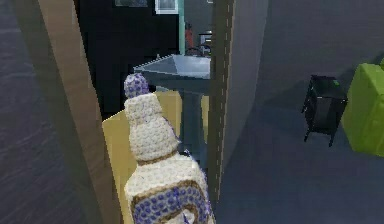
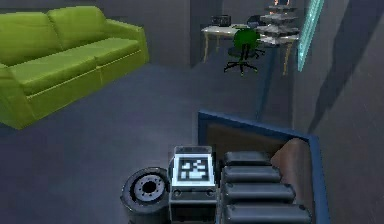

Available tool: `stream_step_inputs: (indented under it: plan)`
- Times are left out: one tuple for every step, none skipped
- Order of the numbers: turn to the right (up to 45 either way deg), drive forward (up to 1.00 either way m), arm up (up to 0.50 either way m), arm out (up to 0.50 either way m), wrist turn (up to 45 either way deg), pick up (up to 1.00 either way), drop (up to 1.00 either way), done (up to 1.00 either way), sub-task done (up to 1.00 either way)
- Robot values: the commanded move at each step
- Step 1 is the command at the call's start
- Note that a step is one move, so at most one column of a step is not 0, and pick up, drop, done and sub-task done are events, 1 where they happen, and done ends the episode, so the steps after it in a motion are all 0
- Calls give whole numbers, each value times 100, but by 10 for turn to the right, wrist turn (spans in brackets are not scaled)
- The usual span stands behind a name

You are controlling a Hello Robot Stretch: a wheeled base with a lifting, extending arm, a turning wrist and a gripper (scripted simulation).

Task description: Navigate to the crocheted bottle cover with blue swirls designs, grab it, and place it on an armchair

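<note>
At the forward view's bottom edge, close before the camera, the cream crocheted bottle cover with blue swirls [image 1: 160, 150] is upright. We cannot tell what carries it.

Claw [image 2: 148, 190]: dark body low in the arm side view, far end indistinct. We cannot tell whether its fingers are apart or together, nor whether it holds anything.

Judgement: approach done, grab unconfirmed, placing left to do.

Room: dark grey-blue floor [image 2: 120, 130]. A brown wooden door frame [image 1: 70, 100] and a grey square basin [image 1: 185, 68] lie beyond the cover. To the side are a lime-green two-seat sofa [image 2: 70, 60] and a pale bench [image 2: 225, 32] with a green swivel chair [image 2: 243, 45]. We judge the sofa no armchair.
</note>
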Motion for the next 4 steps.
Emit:
stream_step_inputs:
  plan:
    - [0,0,0,48,0,0,0,0,0]
    - [0,0,0,0,450,0,0,0,0]
    - [0,0,0,0,450,0,0,0,0]
    - [0,0,0,0,450,0,0,0,0]
